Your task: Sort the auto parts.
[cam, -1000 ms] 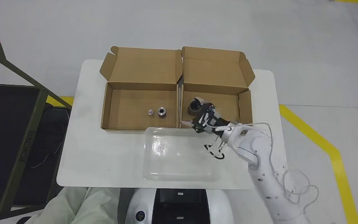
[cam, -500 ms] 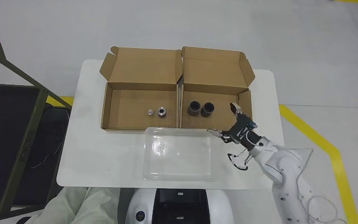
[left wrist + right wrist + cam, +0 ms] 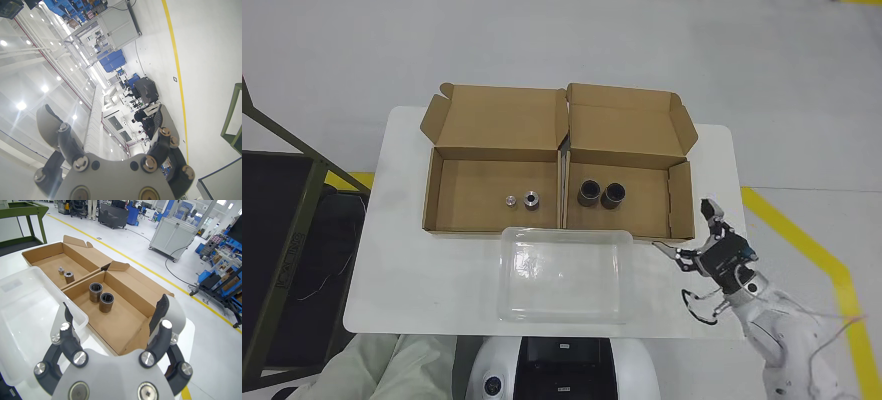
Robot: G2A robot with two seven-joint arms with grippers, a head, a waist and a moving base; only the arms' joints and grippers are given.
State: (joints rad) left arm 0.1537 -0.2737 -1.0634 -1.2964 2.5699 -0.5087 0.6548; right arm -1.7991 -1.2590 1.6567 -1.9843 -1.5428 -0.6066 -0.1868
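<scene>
Two dark cylindrical bearings (image 3: 590,191) (image 3: 614,193) stand upright side by side in the right cardboard box (image 3: 650,196); the right wrist view shows them too (image 3: 95,292) (image 3: 106,302). Two small metal parts (image 3: 510,200) (image 3: 530,198) sit in the left cardboard box (image 3: 467,195). My right gripper (image 3: 687,230) (image 3: 115,306) hangs open and empty above the table, off the right box's near right corner. My left gripper (image 3: 103,108) is open, empty, and points level into the hall.
A clear plastic tray (image 3: 564,232) with nothing in it lies in front of both boxes, near the table's front edge. Both box lids stand open at the back. A green frame (image 3: 282,150) stands left of the table.
My right gripper let go of the second bearing in the right box, then drew back to the right and toward the table's front edge, open and empty.
</scene>
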